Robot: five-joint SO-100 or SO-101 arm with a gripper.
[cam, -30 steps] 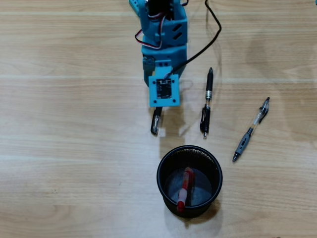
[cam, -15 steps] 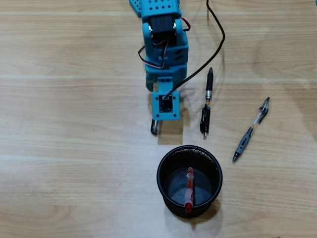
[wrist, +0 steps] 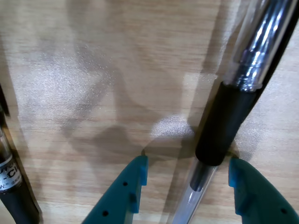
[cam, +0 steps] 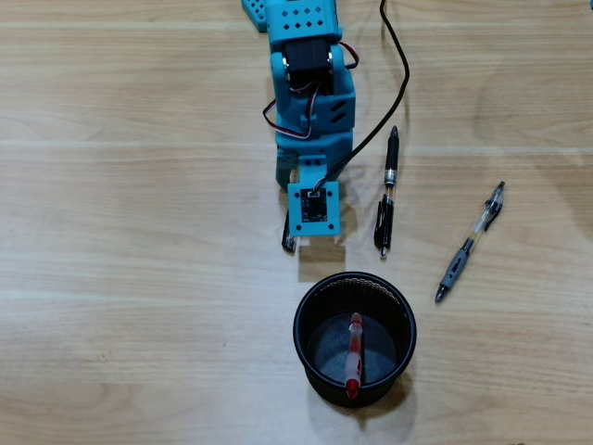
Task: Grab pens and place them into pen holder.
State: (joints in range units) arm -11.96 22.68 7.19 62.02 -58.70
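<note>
Fingers (wrist: pixel 187 172) stood open over the tabletop (cam: pixel 139 232), teal tips low and spread. In the wrist view a black pen (wrist: pixel 233 102) with a clear barrel ran between them; its dark section lay closer to the right tip, and I could not tell whether either tip touched it. From overhead, my blue arm (cam: pixel 310 83) covered most of that pen; only a short end (cam: pixel 289 243) showed just above and left of the pen holder (cam: pixel 304 320).

Pen holder: round black mesh cup, upright on the tabletop, directly below my wrist in the overhead view. A red pen (cam: pixel 354 355) lay inside it, roughly lengthwise top to bottom.

Second black pen (cam: pixel 387 190) lay flat above and right of the holder, just beside my arm, apart from it. A sliver of it showed at the left edge of the wrist view.

Clear pen with grey grip (cam: pixel 471 243) lay at a slant to the holder's right, well apart.
</note>
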